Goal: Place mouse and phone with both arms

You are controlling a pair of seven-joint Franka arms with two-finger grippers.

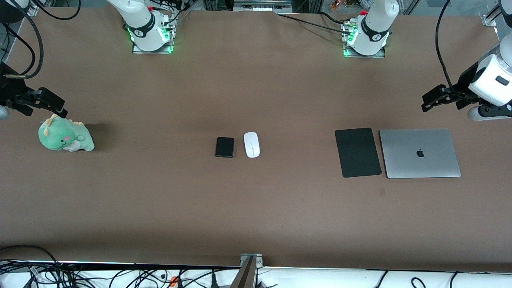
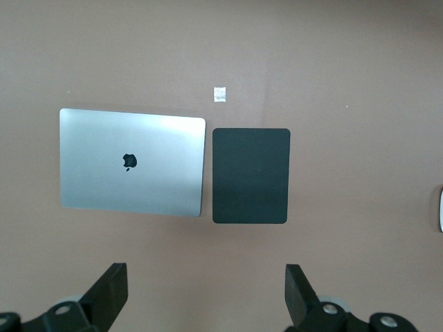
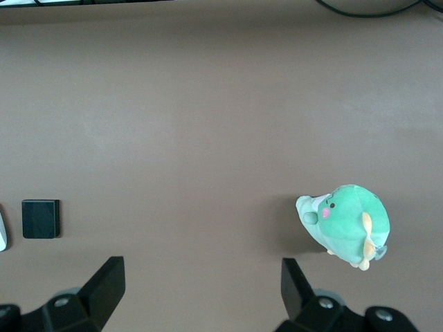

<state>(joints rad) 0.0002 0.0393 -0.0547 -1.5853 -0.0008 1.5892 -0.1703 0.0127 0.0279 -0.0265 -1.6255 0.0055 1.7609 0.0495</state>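
1. Brown matte surface (image 1: 256, 208): broad and mostly bare, with things set in a row across its middle.
2. Two white jointed arms, both drawn out to the ends of the surface. Left end effector (image 1: 434, 100) hangs over the surface toward the left arm's end, jaws wide, holding nothing. Right end effector (image 1: 48, 105) hangs high above the surface, off to one side of the green plush, jaws wide, empty.
3. Closed silver laptop (image 1: 420, 153), flat, toward the left arm's end.
4. Flat black rectangular mat (image 1: 357, 152), just beside the laptop on its centre-facing edge, narrow gap between.
5. Green plush dinosaur toy (image 1: 66, 136), toward the right arm's end.
6. Small white glossy oval mouse (image 1: 251, 144), mid-surface.
7. Small black rounded slab phone (image 1: 225, 147), just beside the mouse, not touching, toward the right arm's end.
8. Judgement: reach not begun. Left arm suits the mouse, right the phone; close across each thing's short width, descend squarely, and keep the two end effectors from crowding.
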